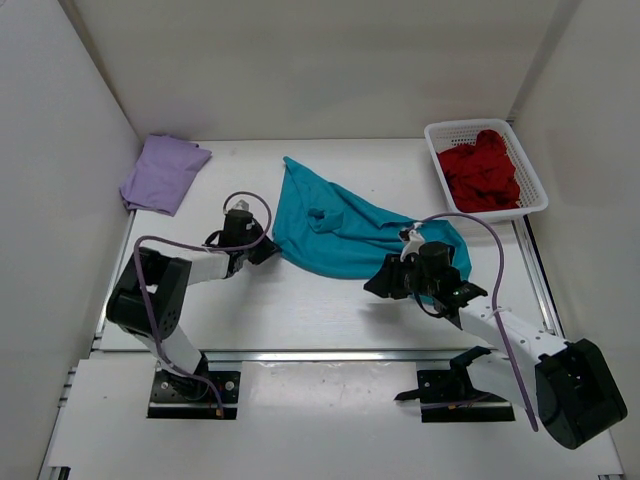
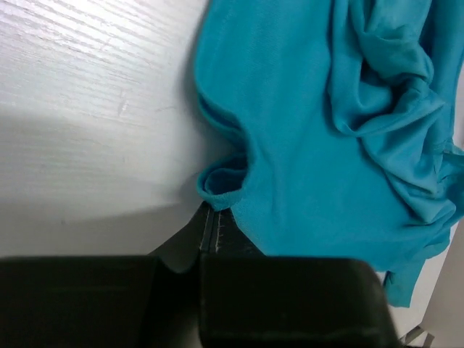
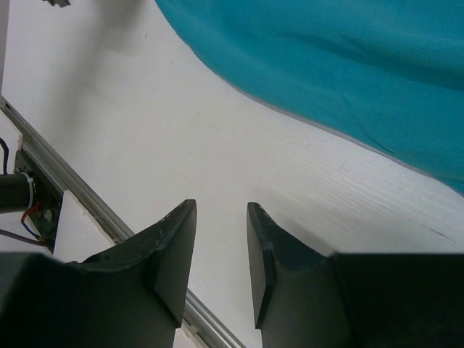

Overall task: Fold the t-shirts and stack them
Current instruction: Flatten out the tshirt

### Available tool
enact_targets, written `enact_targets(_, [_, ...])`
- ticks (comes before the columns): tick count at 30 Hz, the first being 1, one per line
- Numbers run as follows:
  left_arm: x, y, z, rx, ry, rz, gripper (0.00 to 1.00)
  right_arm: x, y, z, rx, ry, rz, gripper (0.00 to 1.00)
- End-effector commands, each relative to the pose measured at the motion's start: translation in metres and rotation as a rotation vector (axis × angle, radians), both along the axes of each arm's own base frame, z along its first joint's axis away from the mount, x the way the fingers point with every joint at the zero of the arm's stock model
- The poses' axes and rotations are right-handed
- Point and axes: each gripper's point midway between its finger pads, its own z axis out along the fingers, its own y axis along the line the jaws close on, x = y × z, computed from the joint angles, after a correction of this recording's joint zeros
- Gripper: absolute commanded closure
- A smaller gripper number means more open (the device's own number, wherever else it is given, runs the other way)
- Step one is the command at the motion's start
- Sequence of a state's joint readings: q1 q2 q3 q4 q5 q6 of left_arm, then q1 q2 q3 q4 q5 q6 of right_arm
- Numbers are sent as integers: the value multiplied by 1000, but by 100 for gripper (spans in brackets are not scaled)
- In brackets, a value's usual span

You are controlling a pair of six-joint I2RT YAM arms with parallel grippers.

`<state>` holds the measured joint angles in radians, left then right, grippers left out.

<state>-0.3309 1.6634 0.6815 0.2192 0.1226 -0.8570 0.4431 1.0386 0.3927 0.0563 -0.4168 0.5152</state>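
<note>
Working on the teal t-shirt (image 1: pixel 340 230), spread loose and rumpled across the middle of the counter (image 1: pixel 300 320), reaching from near the far edge toward the right side. Not yet folded, by the look of it: ridges and bunched folds through the centre, no flat panel anywhere.

Left pincer (image 2: pixel 210 217) at the shirt's left edge, jaws pressed together with only a thin line between. Seems to have nipped a rolled bit of hem at the very tips, though hard to judge the depth of the bite. Right pincer (image 3: pixel 217 254) parted to a moderate gap, holding nothing, hovering over bare counter just beside the shirt's near edge, clear of the cloth.

Seemingly done already: lavender t-shirt (image 1: pixel 163 172), folded in the far left corner. Waiting: dark red t-shirt (image 1: pixel 482 170), heaped in the white basket (image 1: pixel 436 132) at the far right corner.

Expect light, limp, thin knit with no stiffness, sagging from any held point and wrinkling when dragged across the counter. Not fragile, not slippery, yet easy to lose from a shallow pinch. Best to take hold at a hem or shoulder seam, pincers well apart along the same edge, then pull taut and lay flat. For the right pincer, probably go for the near hem just ahead, biting deeper than the tips.
</note>
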Motion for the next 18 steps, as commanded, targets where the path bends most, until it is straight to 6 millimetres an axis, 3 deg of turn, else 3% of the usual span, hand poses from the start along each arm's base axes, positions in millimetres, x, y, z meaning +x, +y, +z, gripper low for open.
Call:
enact_targets(1, [-6,1,33,71,-18,-37,100,9,-5,6,12,-48,-29,67])
enact_targets(2, [-7,-3,52,68,-62,-51,100,9,-7,2,13,-45,-36,66])
enact_targets(3, [-26,1,54,81,-8,-78,97,12,-9,1,6,-50,-41,67])
enact_targets(4, [-44,9,44,104,58,-90,94,17,-11,-3,-4,-43,-51,66])
enact_targets(6, [-63,18,62,80,67,-110,79,24,-11,-4,0,-40,-57,66])
enact_targets(7, [-74,29,62,97,90,-113,72,27,-9,-6,6,-35,-54,65])
enact_targets(8, [-79,35,61,114,108,-112,54,28,-7,-5,11,-28,-50,66])
enact_targets(9, [-77,42,64,100,103,-102,30,32,-4,-6,6,-31,-41,65])
enact_targets(11, [-73,54,62,121,104,-95,20,33,2,-6,-4,-37,-13,65])
enact_targets(13, [-73,58,48,115,128,-76,21,34,6,-9,-30,-29,3,65])
enact_targets(15, [-71,52,45,82,106,-58,35,35,7,-11,-49,-31,8,65])
enact_targets(18, [-91,36,28,58,126,-85,48,34,5,-12,-51,-35,-2,66])
